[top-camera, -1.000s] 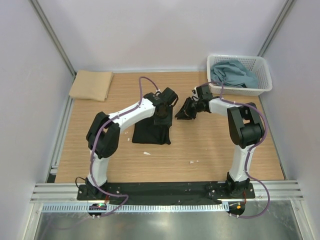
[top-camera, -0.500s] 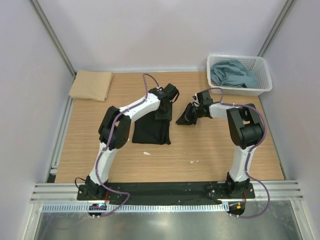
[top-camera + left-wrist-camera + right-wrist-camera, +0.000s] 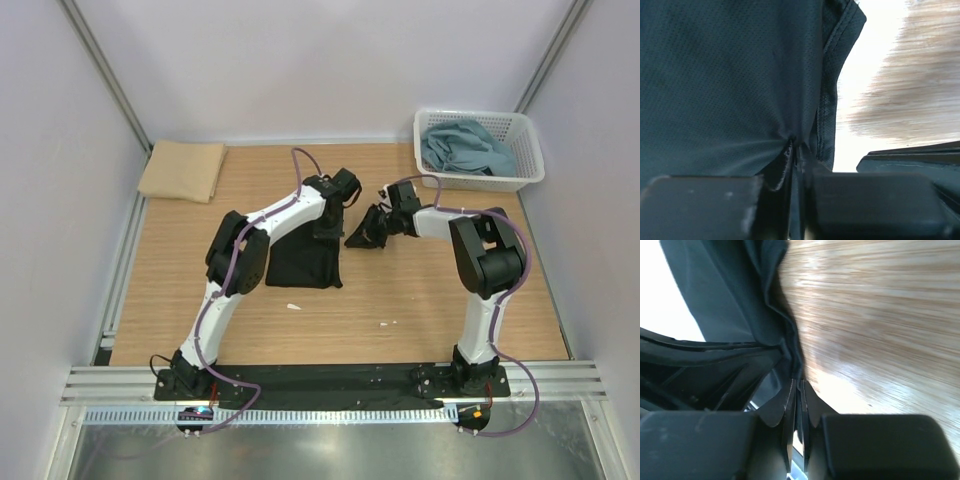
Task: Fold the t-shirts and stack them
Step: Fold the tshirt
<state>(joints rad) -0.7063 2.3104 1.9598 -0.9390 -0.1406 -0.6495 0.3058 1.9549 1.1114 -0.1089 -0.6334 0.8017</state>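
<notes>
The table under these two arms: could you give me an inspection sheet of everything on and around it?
Surface: wooden table, flat, light brown.
Job's things: black t-shirt partly folded at centre; tan t-shirt folded at the far left corner; blue-grey t-shirt crumpled in the white basket, far right.
Clutter: two small white scraps towards the front.
Grippers: left gripper shut, pinching black t-shirt fabric; right gripper nearly shut at its edge, holding nothing yet.
Cables: purple cables run along both arms.
Surroundings: white walls; metal rail at the near edge.
</notes>
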